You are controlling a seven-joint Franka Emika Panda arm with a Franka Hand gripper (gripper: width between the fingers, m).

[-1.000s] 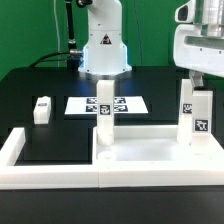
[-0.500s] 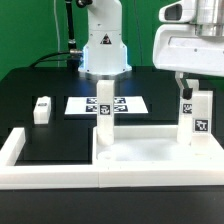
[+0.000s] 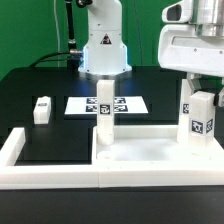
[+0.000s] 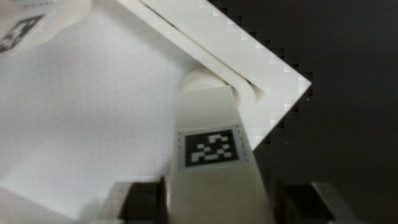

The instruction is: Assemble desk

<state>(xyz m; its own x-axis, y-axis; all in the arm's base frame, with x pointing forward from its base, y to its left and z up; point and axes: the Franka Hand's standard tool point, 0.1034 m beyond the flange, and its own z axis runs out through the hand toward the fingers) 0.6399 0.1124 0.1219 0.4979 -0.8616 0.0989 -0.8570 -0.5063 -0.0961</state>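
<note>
Here the gripper (image 3: 197, 88) hangs over the corner leg (image 3: 200, 122). Its white body is cut off by the exterior view's top and right edges, so only one dark finger (image 3: 187, 86) shows clearly beside the leg's upper end. In the wrist view the fingers (image 4: 143, 205) are only dark stubs clipped by the picture's edge, one on each side of the leg. The jaws stand partly closed around the leg, with narrow dark strips between pads and leg. Whether they actually press on it I cannot tell.

The corner leg stands on the tabletop (image 3: 150, 160) near its front corner on the exterior view's right, just inside the raised rim (image 4: 249, 62). Its foot is blurred, and how it meets the board cannot be made out. The tabletop lies flat at the exterior view's front right, inside the U-shaped border wall (image 3: 18, 150). White on white, the line between tabletop and wall is hard to separate.

The middle leg (image 3: 105, 110) stands upright at the tabletop's far edge and hides part of the marker board (image 3: 80, 103) behind it. A loose leg (image 3: 41, 108) sits on the black table (image 3: 60, 140), well apart on the exterior view's left. Bare black surface lies between the loose leg and the middle leg, and inside the wall's left arm. Open tabletop separates the middle leg from the two standing legs on the right.
</note>
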